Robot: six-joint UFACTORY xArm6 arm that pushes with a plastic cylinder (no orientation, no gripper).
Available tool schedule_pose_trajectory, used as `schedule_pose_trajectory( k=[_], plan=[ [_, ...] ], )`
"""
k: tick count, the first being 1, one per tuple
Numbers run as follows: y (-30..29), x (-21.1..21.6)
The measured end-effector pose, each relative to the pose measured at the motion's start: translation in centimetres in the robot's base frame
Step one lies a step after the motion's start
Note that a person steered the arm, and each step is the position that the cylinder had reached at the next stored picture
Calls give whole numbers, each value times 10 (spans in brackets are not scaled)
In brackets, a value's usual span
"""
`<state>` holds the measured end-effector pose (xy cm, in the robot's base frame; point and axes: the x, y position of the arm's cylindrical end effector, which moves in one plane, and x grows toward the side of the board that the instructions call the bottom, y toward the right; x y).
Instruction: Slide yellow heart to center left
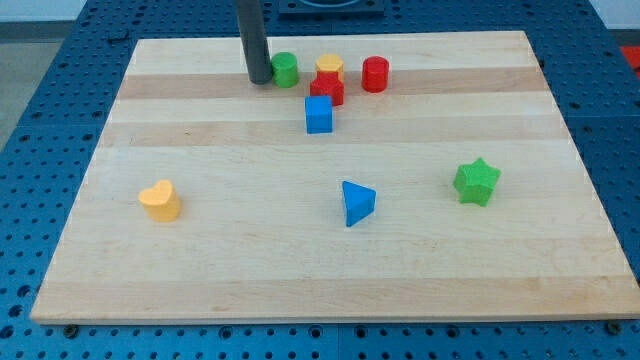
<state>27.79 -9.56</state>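
Observation:
The yellow heart (160, 200) lies on the wooden board at the view's lower left. My tip (258, 80) rests near the view's top, just left of the green cylinder (286, 69) and far above and to the right of the yellow heart. Nothing stands between the tip and the heart.
A yellow block (330, 68), a red block (327, 90), a red cylinder (375, 74) and a blue cube (319, 114) cluster at the top centre. A blue triangle (357, 202) lies at lower centre. A green star (476, 181) lies at the right. The board's left edge (88, 180) is near the heart.

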Motion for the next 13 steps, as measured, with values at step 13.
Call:
schedule_pose_trajectory(
  k=[13],
  plan=[
    [-6,187]
  ],
)
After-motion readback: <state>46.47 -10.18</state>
